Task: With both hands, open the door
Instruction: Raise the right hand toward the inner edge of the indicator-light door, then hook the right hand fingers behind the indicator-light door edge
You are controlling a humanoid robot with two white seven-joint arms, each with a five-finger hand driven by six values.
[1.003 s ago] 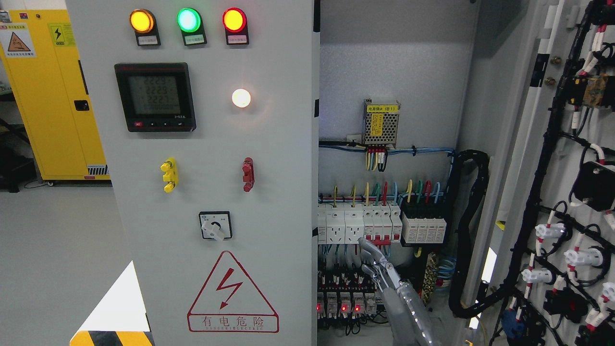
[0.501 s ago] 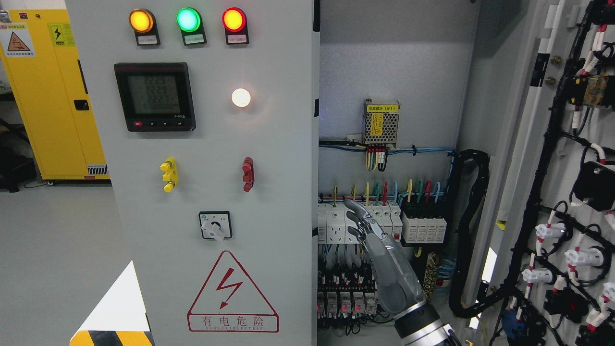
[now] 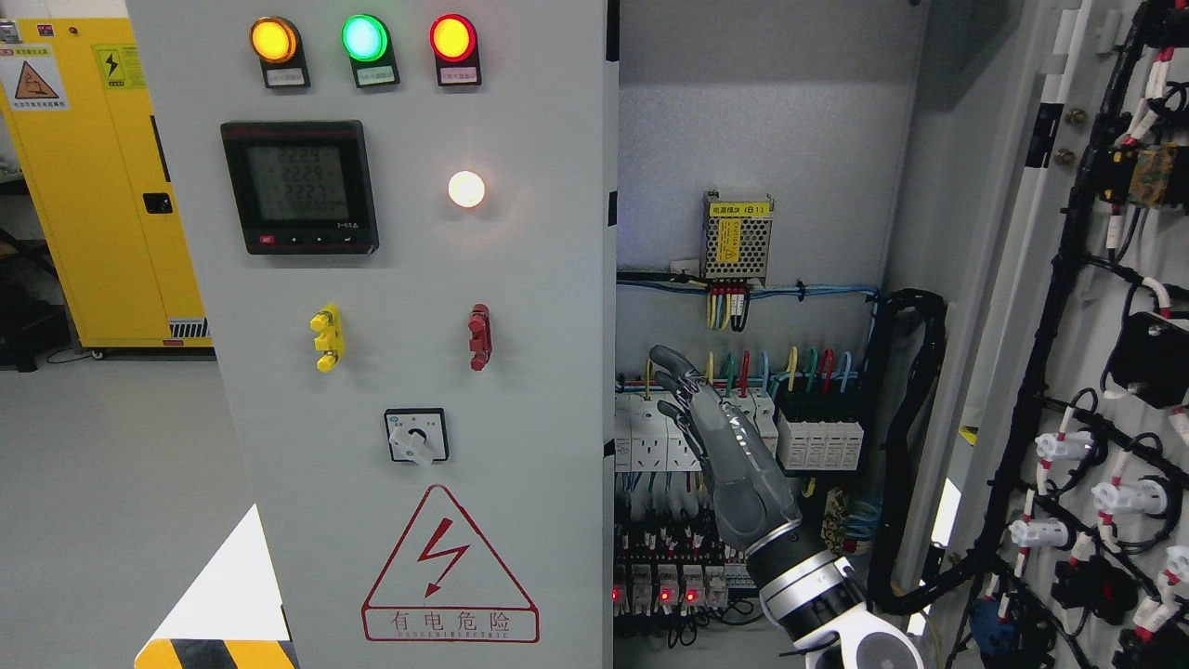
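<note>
Electrical cabinet seen from the head camera. The left door [image 3: 418, 334], a grey panel, stands closed and fills the centre-left; it carries three indicator lamps [image 3: 364, 39] (amber, green, red) in a row along the top, a digital meter [image 3: 299, 186] below them, a lit white lamp [image 3: 466, 189] to the right of the meter, a yellow handle [image 3: 327, 338] and a red handle [image 3: 479, 336] at mid-height, a rotary selector switch [image 3: 416, 437], and a red-outlined triangular shock-warning sign [image 3: 450, 567] near the bottom. The right door [image 3: 1077, 279] is swung open at the far right, its inner face showing black cable bundles and white connectors. Between the two doors the cabinet interior [image 3: 762, 121] is exposed: a small power-supply module [image 3: 737, 239] with a yellow label hangs on the back wall, and below it runs a row of white circuit breakers [image 3: 650, 437] fed by coloured wires. The right hand [image 3: 720, 437] enters from the lower right and reaches up and to the left, in front of the breaker row and just right of the closed door's edge; its fingers [image 3: 671, 364] are extended, close together and slightly curled at the tips, holding nothing. They do not touch the door edge. A yellow cabinet [image 3: 93, 186] stands in the left background.
</note>
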